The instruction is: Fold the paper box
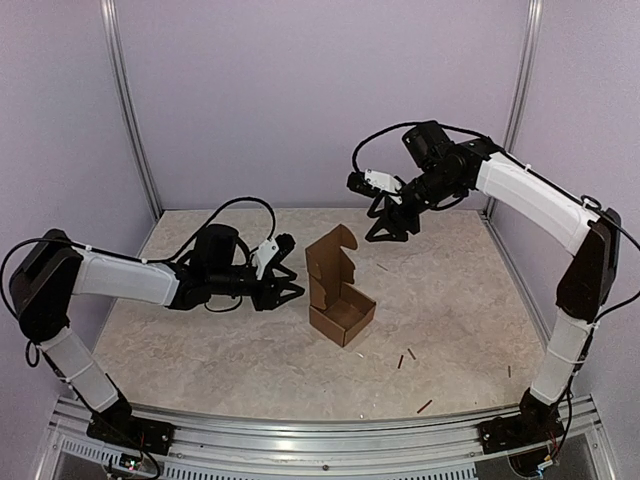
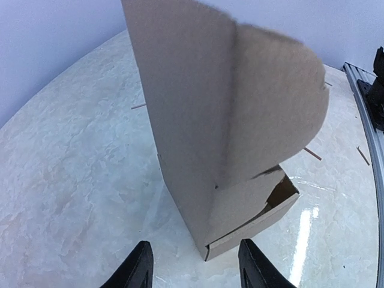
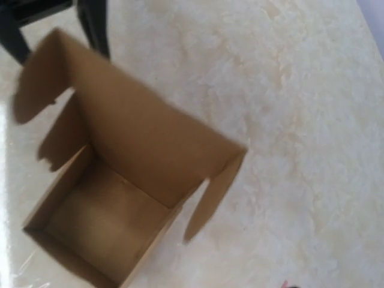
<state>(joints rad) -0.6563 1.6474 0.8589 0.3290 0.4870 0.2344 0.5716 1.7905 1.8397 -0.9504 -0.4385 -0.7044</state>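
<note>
The paper box (image 1: 338, 295) is brown cardboard and stands on the table's middle. Its base is formed and open on top, and its lid panel stands upright with rounded side tabs. My left gripper (image 1: 291, 268) is open just left of the box, level with it and not touching. In the left wrist view the box (image 2: 204, 120) rises right in front of my open gripper (image 2: 197, 270). My right gripper (image 1: 391, 234) hangs open and empty above the table behind the box. The right wrist view looks down into the box (image 3: 108, 222); its own fingers are out of frame.
Several thin dark sticks (image 1: 411, 354) lie on the marble table (image 1: 470, 290) in front and to the right of the box. Lilac walls and metal posts (image 1: 130, 120) enclose the back and sides. A metal rail (image 1: 300, 430) runs along the near edge.
</note>
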